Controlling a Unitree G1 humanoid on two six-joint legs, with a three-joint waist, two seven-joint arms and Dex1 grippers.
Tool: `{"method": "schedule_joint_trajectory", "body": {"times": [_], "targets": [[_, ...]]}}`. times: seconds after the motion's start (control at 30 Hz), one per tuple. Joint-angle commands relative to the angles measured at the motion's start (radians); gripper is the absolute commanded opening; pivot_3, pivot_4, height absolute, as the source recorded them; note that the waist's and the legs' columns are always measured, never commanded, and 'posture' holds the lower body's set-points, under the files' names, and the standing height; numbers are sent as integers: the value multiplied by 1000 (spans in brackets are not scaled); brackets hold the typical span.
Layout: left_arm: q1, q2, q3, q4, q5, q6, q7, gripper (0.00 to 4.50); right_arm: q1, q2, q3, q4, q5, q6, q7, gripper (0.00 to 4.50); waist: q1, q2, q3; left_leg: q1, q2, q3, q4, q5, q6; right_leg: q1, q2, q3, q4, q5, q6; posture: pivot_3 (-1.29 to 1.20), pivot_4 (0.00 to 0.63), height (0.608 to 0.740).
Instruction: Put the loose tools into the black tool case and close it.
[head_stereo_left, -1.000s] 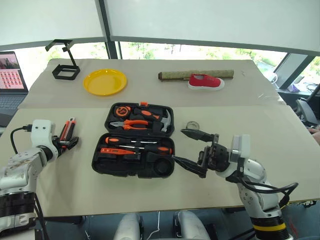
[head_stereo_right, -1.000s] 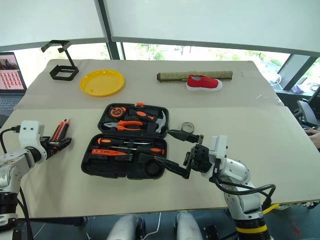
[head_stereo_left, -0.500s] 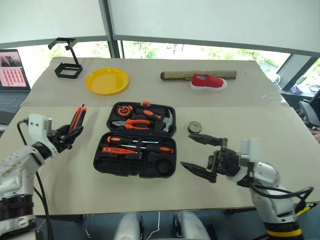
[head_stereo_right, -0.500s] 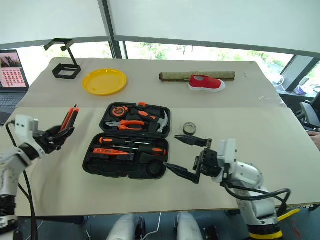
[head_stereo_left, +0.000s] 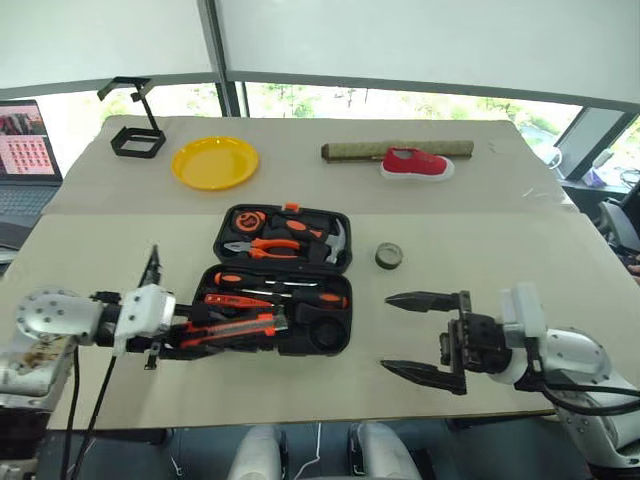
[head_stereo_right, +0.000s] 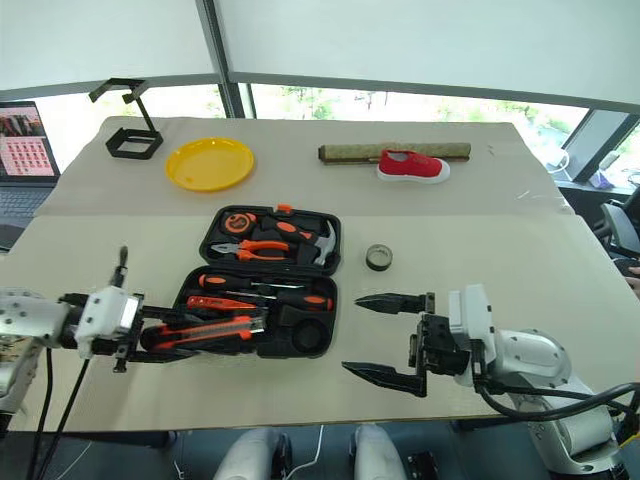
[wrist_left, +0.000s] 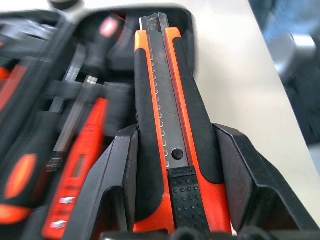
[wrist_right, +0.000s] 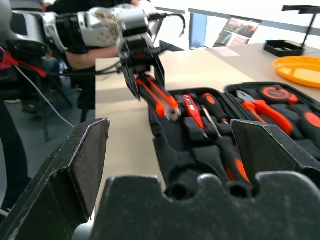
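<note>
Orange and black, the utility knife (wrist_left: 167, 130) sits clamped between the fingers of your left hand (head_stereo_left: 185, 327), lying roughly level with its tip over the near half of the open black tool case (head_stereo_left: 283, 280). You can see two screwdrivers (head_stereo_left: 275, 292) and a red tester pen already lying in that same half, just behind the knife. Whether the knife touches the case yet is hard to judge from the head views. The small dark roll of tape (head_stereo_left: 389, 256) lies on the worktop (head_stereo_left: 480, 240), just right of the case. Your right hand (head_stereo_left: 425, 335) hovers near the front right of the case, fingers spread wide and empty.
</note>
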Motion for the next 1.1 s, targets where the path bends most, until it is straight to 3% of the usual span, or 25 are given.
{"method": "schedule_joint_trajectory", "body": {"times": [0.03, 0.43, 1.1], "targets": [[-84, 4, -56, 25, 82, -63, 10, 1758, 0, 5, 6, -59, 9, 32, -46, 4500, 4, 0, 0, -1, 0, 0, 0, 0, 0, 0, 0, 0, 0, 0, 0, 0, 150, 740], [-186, 4, -189, 67, 248, -71, 75, 1758, 9, 9, 15, -67, 3, 42, -58, 4500, -5, 0, 0, 0, -1, 1, 0, -1, 1, 1, 0, 0, 0, 0, 2, 0, 150, 740], [-219, -17, -275, 90, 237, -114, 9, 1758, 10, 19, 42, -52, -18, 32, -56, 4500, -8, 0, 0, 0, -1, 0, 1, -1, 2, 1, 1, 2, 0, 0, 2, 0, 150, 740]]}}
